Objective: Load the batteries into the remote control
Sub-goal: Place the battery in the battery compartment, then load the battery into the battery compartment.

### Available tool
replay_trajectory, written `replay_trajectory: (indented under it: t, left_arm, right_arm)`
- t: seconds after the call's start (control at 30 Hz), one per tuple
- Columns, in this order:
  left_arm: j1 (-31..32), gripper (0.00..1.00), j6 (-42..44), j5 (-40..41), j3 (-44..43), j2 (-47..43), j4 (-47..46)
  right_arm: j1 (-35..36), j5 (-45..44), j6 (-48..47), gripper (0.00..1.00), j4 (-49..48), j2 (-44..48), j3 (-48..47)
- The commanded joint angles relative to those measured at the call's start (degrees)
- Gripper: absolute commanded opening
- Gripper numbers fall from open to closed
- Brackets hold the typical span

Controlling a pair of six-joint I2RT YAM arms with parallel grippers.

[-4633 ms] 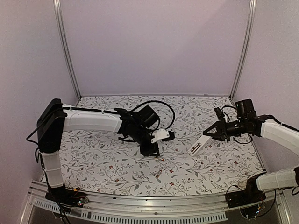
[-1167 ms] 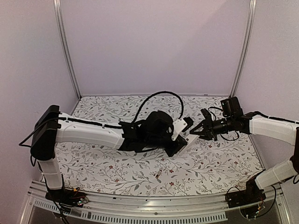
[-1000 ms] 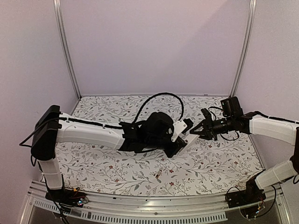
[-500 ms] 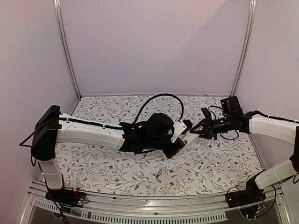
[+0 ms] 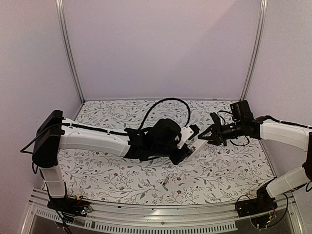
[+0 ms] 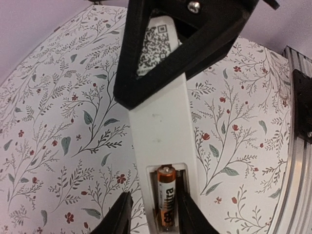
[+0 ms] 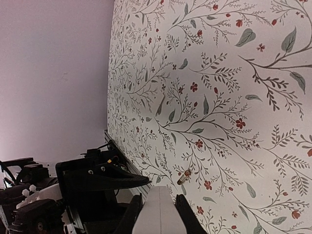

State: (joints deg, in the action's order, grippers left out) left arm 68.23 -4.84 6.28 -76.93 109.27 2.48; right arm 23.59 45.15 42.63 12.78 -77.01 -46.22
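The remote control (image 6: 161, 126) hangs above the table with its back up, and my right gripper (image 5: 208, 137) is shut on its QR-code end. One battery (image 6: 166, 195) lies in the left slot of its uncovered compartment; the slot beside it is dark. My left gripper (image 6: 153, 217) is open, one finger on each side of the other end and neither touching the battery. In the right wrist view the remote's white end (image 7: 158, 214) sits between my right fingers. A second battery (image 7: 184, 177) lies loose on the floral mat (image 5: 97, 170), also seen from above as a small battery (image 5: 165, 184).
The metal rail (image 6: 297, 146) runs along the table's near edge. The left arm's black cable (image 5: 165, 105) loops above its wrist. Purple walls close in the back and both sides.
My left gripper's jaws have let go of the battery, which now lies in the remote's compartment. The right gripper has kept its hold on the remote while moving a little way sideways.
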Motion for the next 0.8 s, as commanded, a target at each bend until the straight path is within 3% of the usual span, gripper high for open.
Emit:
replay_trajectory:
  t: [0.0,0.1,0.3,0.47,0.5,0.6,0.77]
  left_arm:
    - [0.0,0.44,-1.6,-1.0,2.4,-2.8,-0.1]
    - [0.0,0.57,-2.0,-1.5,3.9,-5.0,-1.4]
    - [-0.1,0.67,-4.1,-2.0,5.0,-7.6,-1.5]
    - [-0.6,0.91,-10.0,-0.4,9.7,-11.8,-7.8]
    - [-0.7,0.97,-12.9,0.8,11.6,-13.1,-10.0]
    - [-1.8,1.00,-27.0,6.7,19.0,-17.0,-17.7]
    - [-7.2,1.00,-50.3,-0.4,27.2,-18.3,-25.8]
  right_arm:
    - [0.3,0.8,-0.4,0.00,-0.6,-0.6,-1.2]
    - [0.1,0.5,-0.6,0.00,-0.6,-0.6,-1.3]
    - [-0.5,-0.5,-0.7,0.00,-0.7,-0.8,-1.0]
    - [-1.1,-1.3,-0.8,0.00,-1.3,-0.8,-0.6]
    - [-1.1,-1.6,-0.8,0.00,-1.9,-0.5,-0.4]
    - [-1.2,-2.5,-0.2,0.00,-3.2,0.5,-0.1]
    - [-1.2,-3.1,0.6,0.00,-4.9,1.1,-0.2]
